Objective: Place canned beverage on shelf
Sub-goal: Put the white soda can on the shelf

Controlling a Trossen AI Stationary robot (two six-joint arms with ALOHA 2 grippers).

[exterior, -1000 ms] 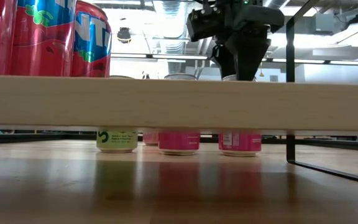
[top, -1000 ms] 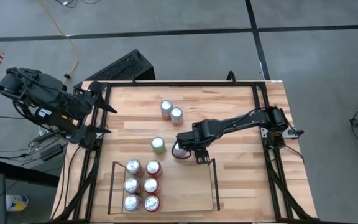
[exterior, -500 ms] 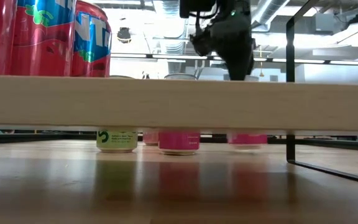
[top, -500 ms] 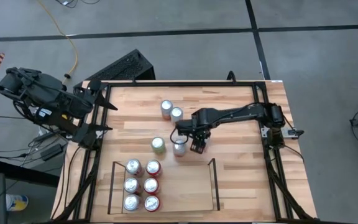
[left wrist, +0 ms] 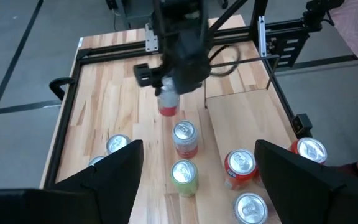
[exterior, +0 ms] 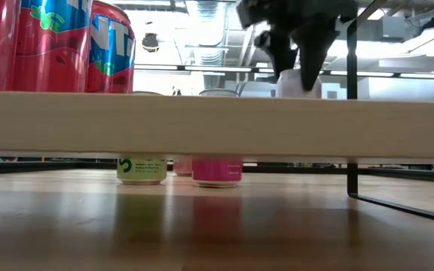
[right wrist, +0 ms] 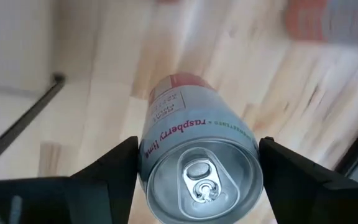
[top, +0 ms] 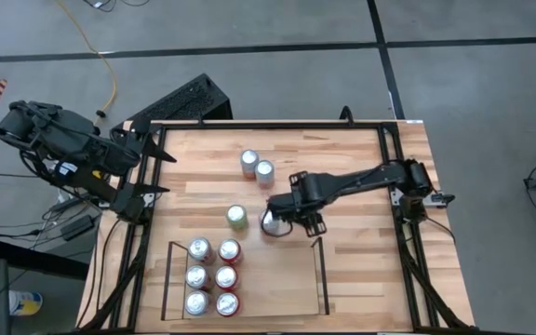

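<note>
From above, the right gripper [top: 282, 220] is reaching over the middle of the table [top: 361, 251], clamping a pink can [top: 270, 223] between its fingers. The can is hanging just beyond the open far edge of the shelf [top: 322, 279], not yet inside it. Six cans [top: 212, 276] are standing in two rows along the shelf's left side. A green can [top: 237, 217] is standing just left of the held can, and two more cans [top: 257, 167] are standing together farther back. The left gripper [top: 152, 167] is waiting at the table's left edge, its fingers spread with nothing between them.

From table height, the shelf's wooden plank [exterior: 217, 124] is crossing the whole picture. The right gripper [exterior: 296, 56] is hanging above it, gripping the pink can [exterior: 298, 84], which is raised off the table. Under the plank, the green can [exterior: 142, 169] and a pink can [exterior: 217, 171] are standing on the table, and three red cans [exterior: 51, 45] are standing on the shelf at the left.

From the left wrist, the left gripper's fingers [left wrist: 114, 165] are standing wide apart and empty. Farther off, the right gripper [left wrist: 169, 96] is holding the pink can [left wrist: 168, 106] in the air beside the shelf rail [left wrist: 205, 102].

From the right wrist, the right gripper's fingers [right wrist: 114, 162] are pressing on both sides of the can [right wrist: 197, 162], whose label is reading "raspberry lime"
</note>
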